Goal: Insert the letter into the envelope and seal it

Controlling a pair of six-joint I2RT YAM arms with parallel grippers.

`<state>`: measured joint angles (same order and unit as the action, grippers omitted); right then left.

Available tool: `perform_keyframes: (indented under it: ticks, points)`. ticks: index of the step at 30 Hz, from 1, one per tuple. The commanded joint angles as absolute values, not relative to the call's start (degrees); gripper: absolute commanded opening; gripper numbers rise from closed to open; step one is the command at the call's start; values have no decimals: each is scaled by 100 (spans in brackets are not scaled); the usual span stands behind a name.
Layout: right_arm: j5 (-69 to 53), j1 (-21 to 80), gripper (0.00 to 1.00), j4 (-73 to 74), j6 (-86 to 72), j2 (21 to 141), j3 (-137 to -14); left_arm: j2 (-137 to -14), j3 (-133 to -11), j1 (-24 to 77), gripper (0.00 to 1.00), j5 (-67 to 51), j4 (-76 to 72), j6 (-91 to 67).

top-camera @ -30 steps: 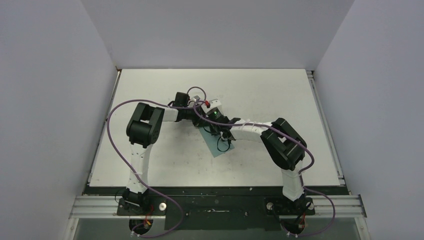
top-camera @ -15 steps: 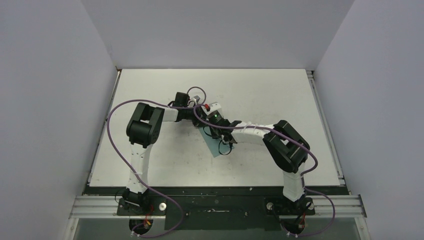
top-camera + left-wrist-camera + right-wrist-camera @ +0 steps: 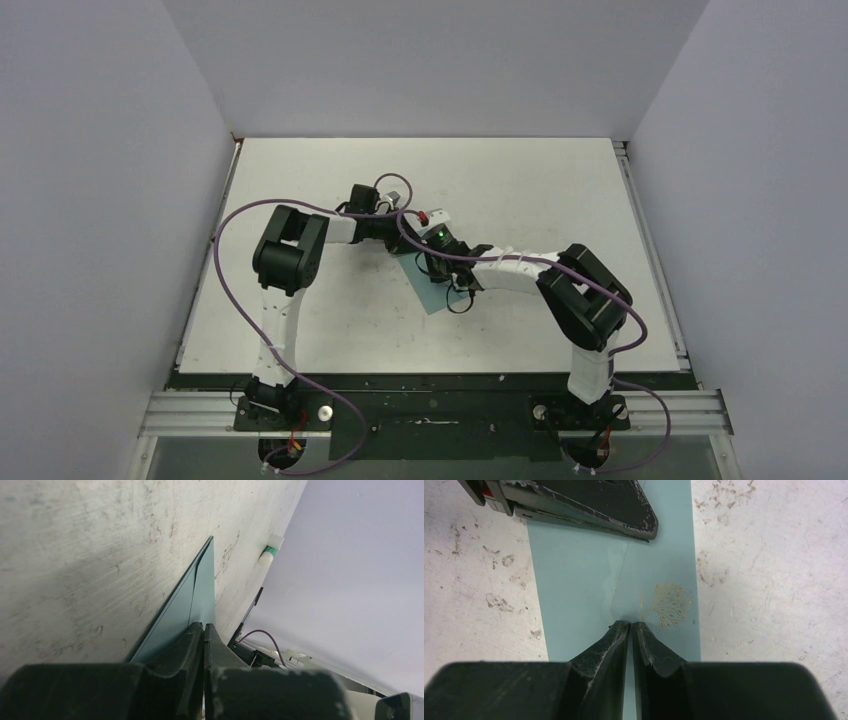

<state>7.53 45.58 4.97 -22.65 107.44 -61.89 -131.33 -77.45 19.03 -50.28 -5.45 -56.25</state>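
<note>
Two on the envelope [image 3: 574, 580] — left claw [image 3: 204, 626], right claw [image 3: 630, 624] (nearer the base now).

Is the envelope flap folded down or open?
Folded down: the flap lies flat on the envelope, its point at the right end effector's tips. Sealed or not, cannot tell.

envelope [image 3: 574, 580]: was paper, matt teal, smooth, one faint crease line across it
leaf print [image 3: 671, 605]: was gold, slightly shiny (foil-like, patchy)
table [image 3: 774, 555]: was a hard off-white top, matt, scratched, speckled with dark scuffs
right gripper [image 3: 630, 626]: was black plastic, matt, edges worn pale
left gripper [image 3: 203, 626]: was the same black matt plastic, chipped grey along one edge in the right wrist view
stick [image 3: 270, 550]: was white and green plastic, smooth
cable [image 3: 231, 216]: had a purple jacket, smooth
rail [image 3: 200, 412]: was bare silvery metal, ridged
walls [image 3: 100, 200]: were plain pale grey, matt
</note>
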Motion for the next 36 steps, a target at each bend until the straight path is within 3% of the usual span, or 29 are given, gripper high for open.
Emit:
perform_keyframes:
  ticks: [1,20,36]
  points:
    - [340,4347,12,2074,-2557,10784,-5677,-13412,-7643,1758,0,-4169,-9,-5254]
    - [479,3989,12,2804,-2572,9836,-5871,-13406,-7785,1758,0,-4118,327,-5107]
    - [208,4194,16,1548,-2747,11566,-7811,-13395,-7739,1725,0,-4140,359,-5115]
